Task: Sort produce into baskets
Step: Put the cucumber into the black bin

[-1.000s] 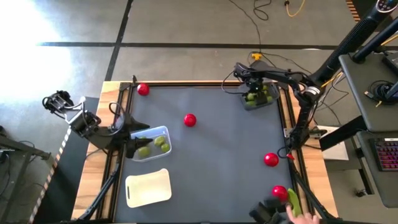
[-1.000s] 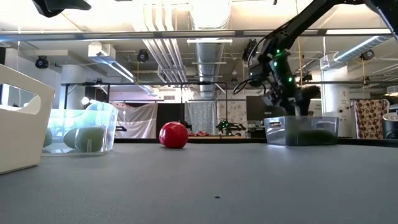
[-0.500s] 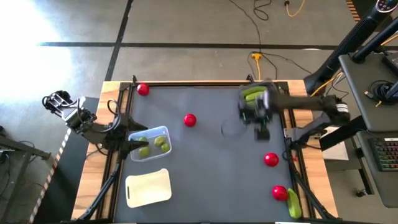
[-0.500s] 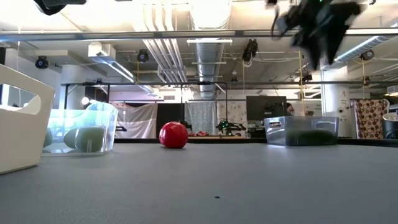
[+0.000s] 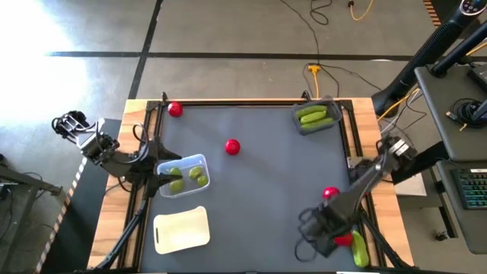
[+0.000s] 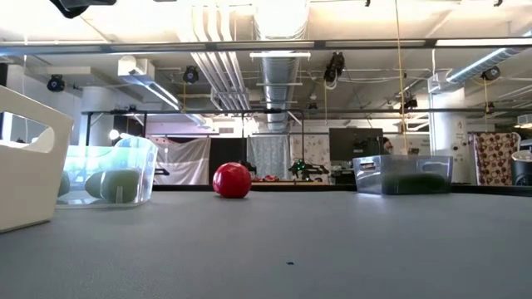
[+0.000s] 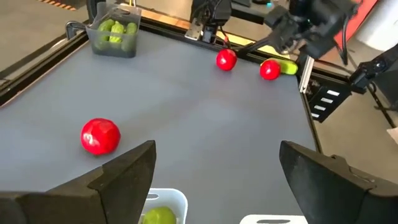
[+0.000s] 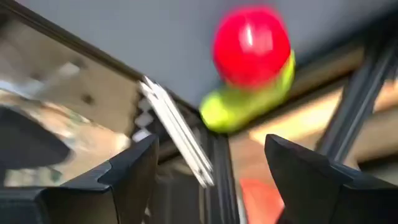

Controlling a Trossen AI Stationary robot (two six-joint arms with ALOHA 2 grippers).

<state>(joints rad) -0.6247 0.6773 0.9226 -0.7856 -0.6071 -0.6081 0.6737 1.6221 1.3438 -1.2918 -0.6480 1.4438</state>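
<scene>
My right gripper [image 5: 326, 234] is open and empty, low over the table's front right. It faces a red tomato [image 5: 344, 240] that lies against a green cucumber [image 5: 358, 251]; both show in the right wrist view, tomato [image 8: 251, 45] and cucumber [image 8: 242, 102]. More tomatoes lie at the right [image 5: 330, 194], the centre [image 5: 233, 147] and the back left [image 5: 176, 109]. My left gripper [image 5: 162, 176] is open at the clear basket [image 5: 199, 161], which holds limes [image 5: 199, 176]. The dark grey basket [image 5: 304, 128] holds cucumbers [image 5: 313, 116]. The cream basket [image 5: 181, 230] is in front.
In the low view the centre tomato [image 6: 232, 180] stands between the clear basket [image 6: 108, 174] and the dark grey basket [image 6: 403, 174]. The table's raised dark rails [image 5: 354, 144] border the mat. Cables lie on the floor behind the table.
My right arm has swung from the dark grey basket at the back right across to the front right, down by the tomato and cucumber. The left arm has barely moved.
</scene>
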